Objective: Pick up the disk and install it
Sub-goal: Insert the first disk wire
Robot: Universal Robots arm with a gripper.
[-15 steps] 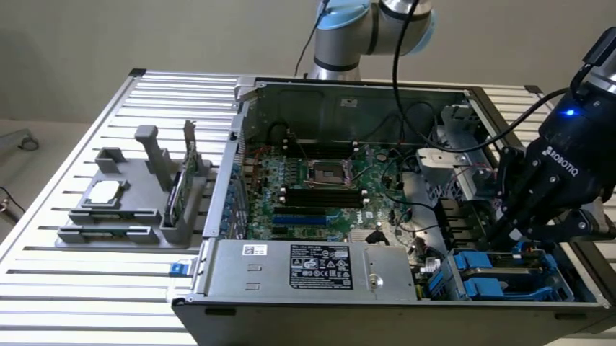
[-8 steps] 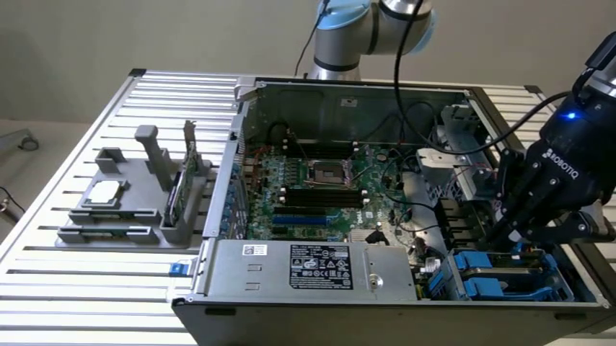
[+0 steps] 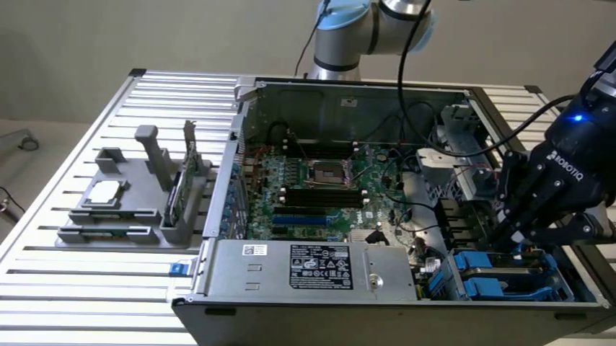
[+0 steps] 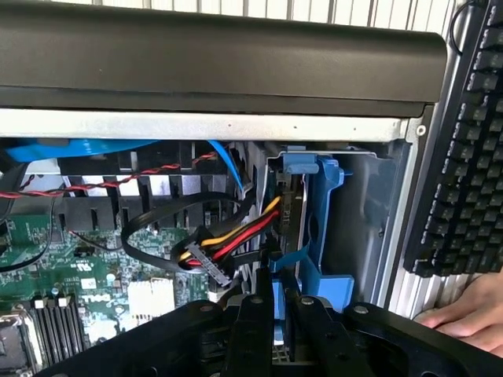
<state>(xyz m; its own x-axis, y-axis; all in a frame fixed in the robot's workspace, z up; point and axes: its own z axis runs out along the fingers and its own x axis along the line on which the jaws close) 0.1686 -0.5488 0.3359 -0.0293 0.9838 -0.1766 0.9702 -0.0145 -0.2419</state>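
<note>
The disk (image 4: 321, 210) stands on edge in the drive bay at the corner of the open computer case, its bright blue carrier framing a dark metal side. In the exterior view the disk (image 3: 486, 268) sits low at the case's near right corner, among blue carrier parts. My gripper (image 3: 508, 241) reaches down onto it from the exterior view's right. In the wrist view the black fingers (image 4: 253, 314) of the gripper (image 4: 273, 305) press together on the blue edge of the carrier. The disk's label is hidden.
A bundle of black, red and yellow cables (image 4: 224, 247) lies right beside the bay. The motherboard (image 3: 318, 184) and power supply (image 3: 308, 267) occupy the case. A grey fixture (image 3: 125, 213) with a chip and a green card stands at the exterior view's left. A person's hand (image 4: 468, 314) rests by a keyboard (image 4: 464, 141).
</note>
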